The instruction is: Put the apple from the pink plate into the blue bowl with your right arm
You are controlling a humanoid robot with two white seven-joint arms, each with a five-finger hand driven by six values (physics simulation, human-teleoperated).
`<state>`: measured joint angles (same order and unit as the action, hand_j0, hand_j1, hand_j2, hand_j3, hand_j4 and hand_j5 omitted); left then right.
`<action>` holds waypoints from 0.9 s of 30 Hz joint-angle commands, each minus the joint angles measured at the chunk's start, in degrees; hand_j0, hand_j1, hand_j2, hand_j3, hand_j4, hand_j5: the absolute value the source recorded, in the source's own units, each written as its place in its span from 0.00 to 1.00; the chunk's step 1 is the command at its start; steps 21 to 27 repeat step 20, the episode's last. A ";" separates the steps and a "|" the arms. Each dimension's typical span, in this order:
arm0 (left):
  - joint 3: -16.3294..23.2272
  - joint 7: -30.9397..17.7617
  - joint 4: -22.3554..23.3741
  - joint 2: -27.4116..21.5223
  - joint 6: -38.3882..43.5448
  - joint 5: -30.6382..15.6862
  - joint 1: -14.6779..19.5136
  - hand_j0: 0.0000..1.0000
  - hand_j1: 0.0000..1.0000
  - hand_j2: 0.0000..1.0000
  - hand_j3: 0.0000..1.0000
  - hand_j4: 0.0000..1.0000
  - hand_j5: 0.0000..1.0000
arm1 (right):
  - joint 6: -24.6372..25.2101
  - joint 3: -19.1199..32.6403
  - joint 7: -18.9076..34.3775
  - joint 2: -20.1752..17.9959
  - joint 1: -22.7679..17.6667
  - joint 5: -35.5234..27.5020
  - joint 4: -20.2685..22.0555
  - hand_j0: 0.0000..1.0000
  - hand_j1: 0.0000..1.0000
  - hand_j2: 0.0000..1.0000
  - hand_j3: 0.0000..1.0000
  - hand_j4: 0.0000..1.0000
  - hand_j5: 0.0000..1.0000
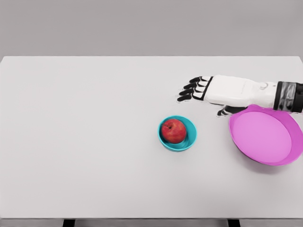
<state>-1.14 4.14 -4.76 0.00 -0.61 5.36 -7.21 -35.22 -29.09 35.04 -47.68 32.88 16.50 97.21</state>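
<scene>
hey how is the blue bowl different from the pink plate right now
The blue bowl is smaller than the pink plate. The bowl holds the apple; the plate holds nothing. The bowl stands alone near the table's middle, while the plate lies at the right edge, just beside the open right robot hand. Both are round and rest on the white table.

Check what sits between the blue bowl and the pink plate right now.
Nothing: in the head view only bare white table separates the blue bowl from the pink plate. The right hand hovers farther back.
</scene>
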 commanded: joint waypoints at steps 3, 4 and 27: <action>-0.01 -0.01 0.02 0.00 0.00 0.00 0.00 1.00 1.00 1.00 1.00 1.00 1.00 | 0.22 11.07 -0.04 -1.98 -3.34 -0.59 -2.90 1.00 1.00 1.00 1.00 1.00 1.00; -0.01 -0.01 0.02 0.00 0.00 0.08 0.00 1.00 1.00 1.00 1.00 1.00 1.00 | 0.22 12.04 -0.04 -3.21 -3.52 -0.59 -3.87 1.00 1.00 1.00 1.00 1.00 1.00; -0.01 -0.01 0.02 0.00 0.00 0.00 0.00 1.00 1.00 1.00 1.00 1.00 1.00 | 0.22 13.45 -0.04 3.91 -5.28 0.12 -17.06 1.00 1.00 1.00 1.00 1.00 1.00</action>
